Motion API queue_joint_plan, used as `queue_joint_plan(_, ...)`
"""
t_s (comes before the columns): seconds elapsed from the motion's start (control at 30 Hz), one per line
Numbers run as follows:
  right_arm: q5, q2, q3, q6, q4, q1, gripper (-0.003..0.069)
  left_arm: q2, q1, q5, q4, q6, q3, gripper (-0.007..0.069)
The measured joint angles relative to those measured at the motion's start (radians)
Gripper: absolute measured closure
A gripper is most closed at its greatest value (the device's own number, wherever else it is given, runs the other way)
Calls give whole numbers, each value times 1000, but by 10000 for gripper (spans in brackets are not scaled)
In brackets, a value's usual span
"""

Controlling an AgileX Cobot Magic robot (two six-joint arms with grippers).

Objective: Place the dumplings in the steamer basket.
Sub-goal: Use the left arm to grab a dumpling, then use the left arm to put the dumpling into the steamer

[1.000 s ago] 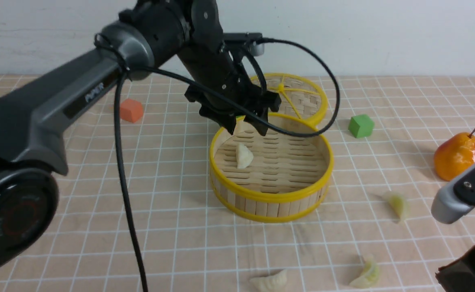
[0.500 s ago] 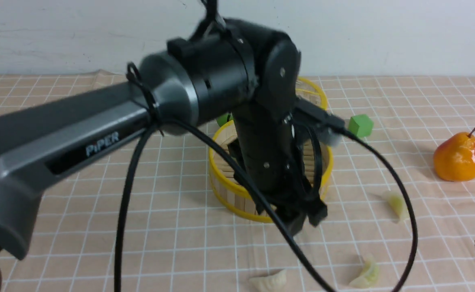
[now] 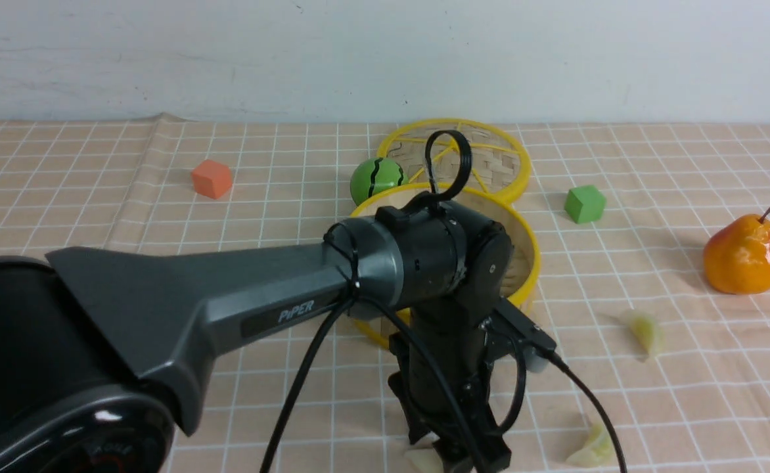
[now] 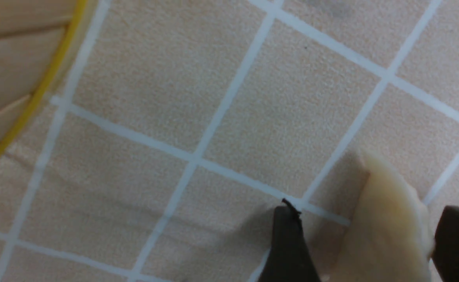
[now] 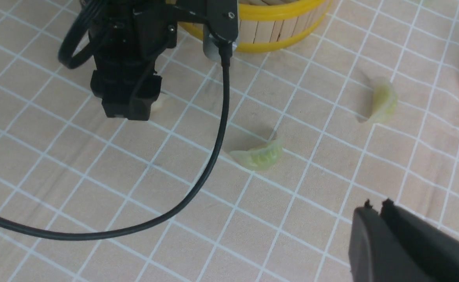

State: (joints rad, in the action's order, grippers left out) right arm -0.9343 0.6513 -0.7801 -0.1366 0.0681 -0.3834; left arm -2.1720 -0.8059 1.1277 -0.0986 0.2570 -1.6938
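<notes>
So the left gripper [image 4: 366, 235] is down on the checked cloth [image 3: 260, 197], right in front of the steamer basket [image 3: 531, 259]. Its jaws are spread wide with an off-white dumpling [image 4: 386, 235] sitting between them, not pinched. One finger [image 4: 456, 243] looks right up against it, the other a bit off. The near green dumpling [image 3: 592, 448] and far green dumpling [image 3: 644, 332] lie on the cloth to the right, outside the basket. Can't see inside the basket, the arm's in the way. The right gripper [image 5: 377, 205] hangs over the cloth on that side, jaws closed on nothing.
</notes>
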Motion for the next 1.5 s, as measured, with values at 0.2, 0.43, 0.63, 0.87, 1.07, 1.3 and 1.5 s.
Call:
queue_joint_plan(0.2, 0, 0, 0, 0, 0, 0, 610, -3, 0, 1, 13, 0, 0, 386)
queue_joint_plan(0.43, 5, 0, 0, 0, 0, 0, 603, 35, 2, 61, 26, -105, -119, 437)
queue_joint_plan(0.63, 26, 5, 0, 0, 0, 0, 601, 35, 51, -7, 50, -292, -435, 437)
queue_joint_plan(0.87, 24, 40, 0, 0, 28, 0, 599, -174, 129, -79, 78, -414, -648, 437)
queue_joint_plan(1.07, 5, 47, 0, 0, 33, 0, 599, -285, 136, -93, 161, -491, -659, 437)
queue_joint_plan(1.3, -56, 82, 0, 41, 42, 0, 599, -283, 152, -128, 161, -520, -664, 306)
queue_joint_plan(1.5, -81, 160, 0, 96, 42, 0, 596, -226, 193, -65, 122, -535, -663, 174)
